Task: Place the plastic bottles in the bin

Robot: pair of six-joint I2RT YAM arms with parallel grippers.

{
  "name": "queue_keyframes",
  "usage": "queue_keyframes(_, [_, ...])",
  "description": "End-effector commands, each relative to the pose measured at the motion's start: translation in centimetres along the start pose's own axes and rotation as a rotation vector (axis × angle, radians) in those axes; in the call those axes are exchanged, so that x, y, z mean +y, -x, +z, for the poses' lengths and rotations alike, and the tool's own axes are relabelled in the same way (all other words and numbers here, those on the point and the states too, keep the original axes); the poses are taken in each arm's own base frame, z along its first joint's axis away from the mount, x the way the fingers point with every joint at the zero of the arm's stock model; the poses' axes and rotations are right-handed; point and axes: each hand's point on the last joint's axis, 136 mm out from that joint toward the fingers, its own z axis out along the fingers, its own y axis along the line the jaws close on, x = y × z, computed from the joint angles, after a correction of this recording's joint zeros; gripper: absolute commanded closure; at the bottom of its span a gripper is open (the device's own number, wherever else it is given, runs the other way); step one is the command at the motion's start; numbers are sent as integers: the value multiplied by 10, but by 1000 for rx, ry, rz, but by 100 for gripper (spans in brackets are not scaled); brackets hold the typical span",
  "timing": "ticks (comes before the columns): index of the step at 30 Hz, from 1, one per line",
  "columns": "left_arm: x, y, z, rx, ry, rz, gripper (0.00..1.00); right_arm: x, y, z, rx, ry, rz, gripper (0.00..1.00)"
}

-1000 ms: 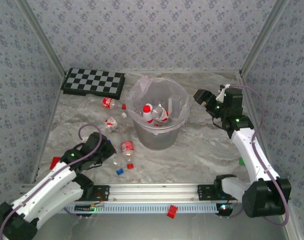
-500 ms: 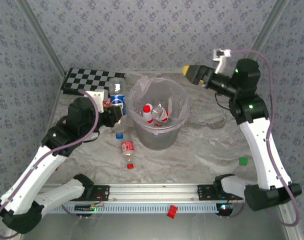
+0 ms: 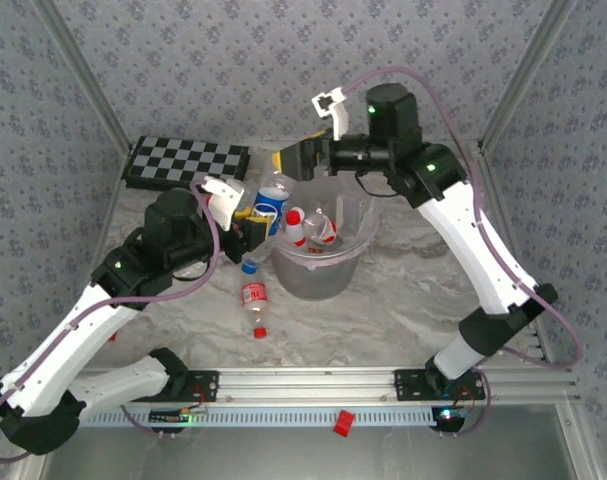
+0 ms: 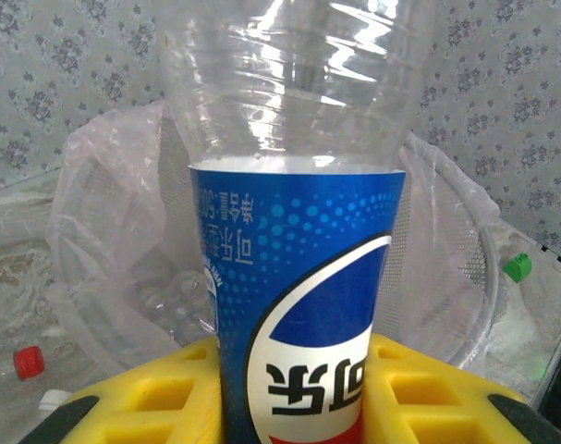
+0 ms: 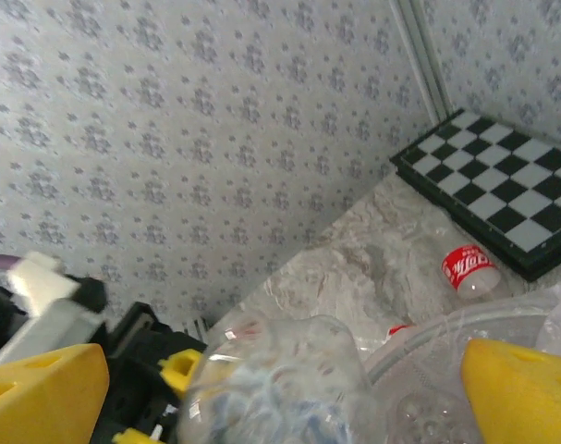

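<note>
My left gripper [image 3: 255, 224] is shut on a clear bottle with a blue label [image 3: 270, 209], held at the left rim of the grey bin [image 3: 355, 262]. The bottle is tilted, with its blue cap low and its base high. In the left wrist view the blue-label bottle [image 4: 298, 277] stands between yellow pads [image 4: 423, 388], and the bag-lined bin [image 4: 451, 277] is right behind it. Two red-label bottles [image 3: 308, 227] lie inside the bin. Another red-label bottle [image 3: 253, 297] lies on the table in front. My right gripper [image 3: 301, 160] hangs open above the bin's back-left rim, its fingers [image 5: 40, 393] wide apart.
The chequered board [image 3: 188, 163] lies at the back left, with a red-label bottle [image 5: 469, 268] on the table beside it. Small coloured pieces lie about: a red piece [image 4: 28, 361], a green block [image 4: 516, 266], and a red scrap [image 3: 343, 422] by the near rail. Patterned walls close in three sides.
My left arm has lifted the blue-label bottle off the table and carried it right to the bin's rim. My right arm has swung up and left to above the bin's back rim.
</note>
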Motion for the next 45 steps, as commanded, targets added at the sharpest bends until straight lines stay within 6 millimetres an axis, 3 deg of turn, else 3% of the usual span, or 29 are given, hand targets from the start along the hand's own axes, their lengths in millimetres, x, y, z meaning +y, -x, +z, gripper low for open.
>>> queue_keyframes(1, [-11,32,-16,-110,-33,60,79,3,-14,14,74,3,-9,2])
queue_keyframes(5, [-10,35,-12,-109,-28,69,79,7,-19,19,100,42,-6,23])
queue_keyframes(8, [-9,36,-8,-99,-25,76,74,7,-13,14,67,21,-29,32])
queue_keyframes(11, [-8,42,-7,-104,-11,86,69,10,-4,5,31,17,-49,46])
queue_keyframes(13, [-8,50,-7,-119,-6,89,61,15,1,-1,9,27,-65,52])
queue_keyframes(15, [-6,60,-8,-140,9,79,38,19,10,-10,-23,28,-87,53])
queue_keyframes(17, [4,69,-12,-149,74,56,19,16,23,-24,-79,-8,-110,53])
queue_keyframes(20, [28,83,-30,-189,224,-27,9,9,53,-63,-226,-89,-140,56])
queue_keyframes(24, [43,83,-37,-211,276,-124,12,-8,82,-123,-407,-266,-170,59])
queue_keyframes(28, [60,61,-20,-130,316,-210,19,-35,84,-150,-437,-429,-184,63])
queue_keyframes(34, [74,19,16,-26,334,-295,32,-55,67,-117,-344,-357,-156,66])
queue_keyframes(39, [80,-10,32,21,338,-348,43,-60,61,-84,-284,-308,-145,67])
queue_keyframes(45, [80,-28,42,47,315,-377,52,-97,41,-44,-172,-426,-205,70])
